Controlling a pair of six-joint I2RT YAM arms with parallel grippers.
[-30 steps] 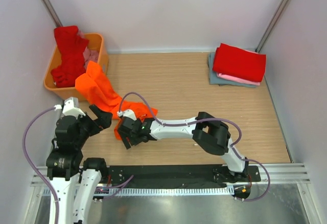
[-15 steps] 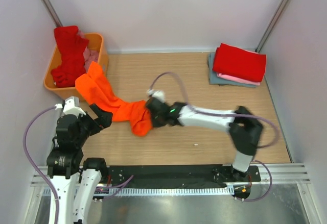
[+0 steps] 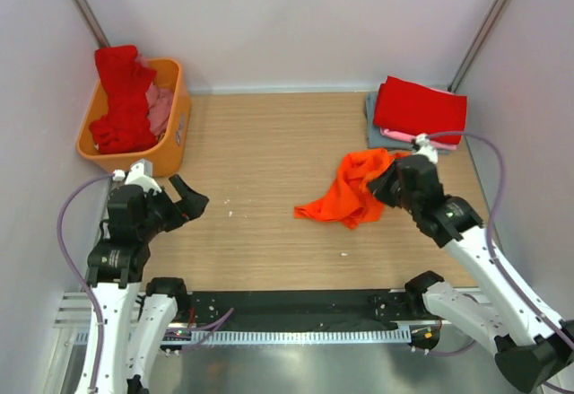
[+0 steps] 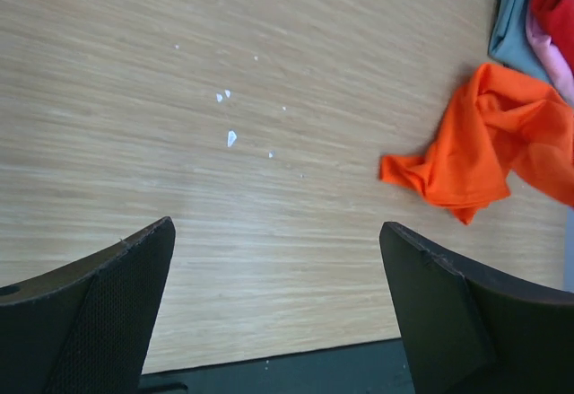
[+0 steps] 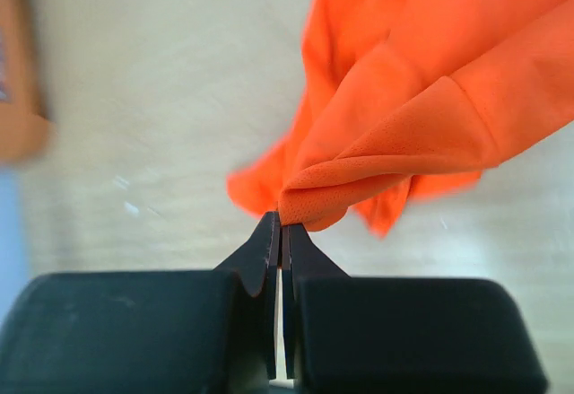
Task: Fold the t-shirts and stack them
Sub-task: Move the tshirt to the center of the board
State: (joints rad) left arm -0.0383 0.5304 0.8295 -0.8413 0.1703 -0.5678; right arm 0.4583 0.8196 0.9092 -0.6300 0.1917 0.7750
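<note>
A bright orange t-shirt [image 3: 352, 192] lies bunched on the wooden table, right of the middle. My right gripper [image 3: 387, 186] is shut on a fold of the orange t-shirt [image 5: 395, 134] at its right end. Folded t-shirts, a red one [image 3: 420, 109] over a pink and a grey-blue one, form a stack at the back right. More t-shirts, a red one [image 3: 121, 98] and a pink one [image 3: 160, 107], fill the orange basket. My left gripper [image 3: 182, 204] stands open at the front left, over bare wood, with the orange t-shirt [image 4: 480, 147] far to its right.
The orange plastic basket [image 3: 170, 147] stands at the back left corner. Small white specks [image 4: 230, 137] dot the wood ahead of my left gripper. Pale walls close the table in at the back and both sides.
My right arm has swung from the front left to the right, dragging the orange t-shirt off the basket's edge and across the table. The left gripper has shifted slightly.
</note>
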